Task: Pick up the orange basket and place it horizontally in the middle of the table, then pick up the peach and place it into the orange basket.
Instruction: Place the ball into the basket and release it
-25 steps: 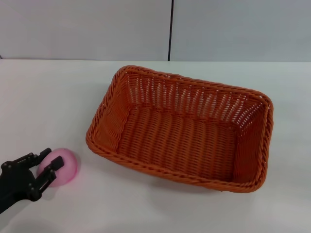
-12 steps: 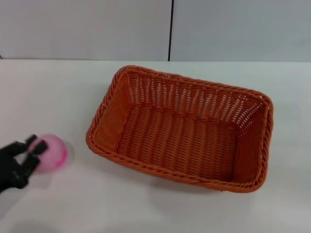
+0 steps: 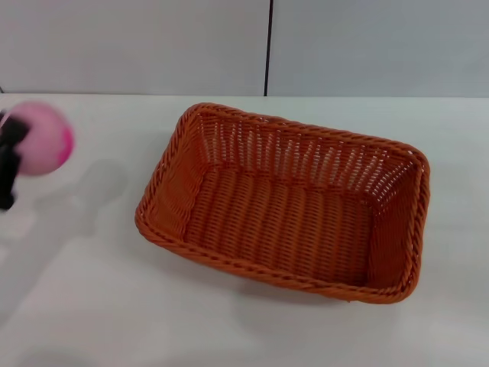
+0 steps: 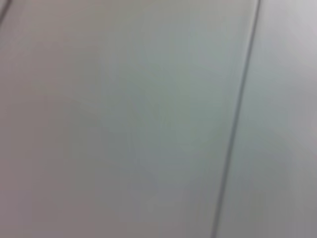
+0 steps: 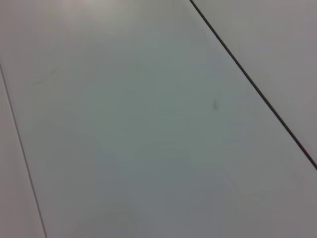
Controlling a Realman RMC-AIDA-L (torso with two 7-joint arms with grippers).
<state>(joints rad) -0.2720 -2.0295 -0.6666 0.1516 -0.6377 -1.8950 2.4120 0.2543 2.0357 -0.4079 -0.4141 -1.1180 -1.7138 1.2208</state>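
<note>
The orange basket (image 3: 286,202) lies lengthwise across the middle of the white table (image 3: 92,306), open side up and empty. At the far left edge of the head view the pink peach (image 3: 44,147) hangs well above the tabletop, held in my left gripper (image 3: 14,157), whose black fingers are shut on its left side. Peach and gripper are to the left of the basket, apart from its rim. A faint shadow of them falls on the table below. My right gripper is out of view. Both wrist views show only a pale panelled surface.
A grey wall (image 3: 153,46) with a dark vertical seam (image 3: 268,46) runs along the table's far edge. Bare tabletop surrounds the basket on all sides.
My left gripper has lifted the peach off the table, from low at the front left to high at the left edge. The basket has not moved.
</note>
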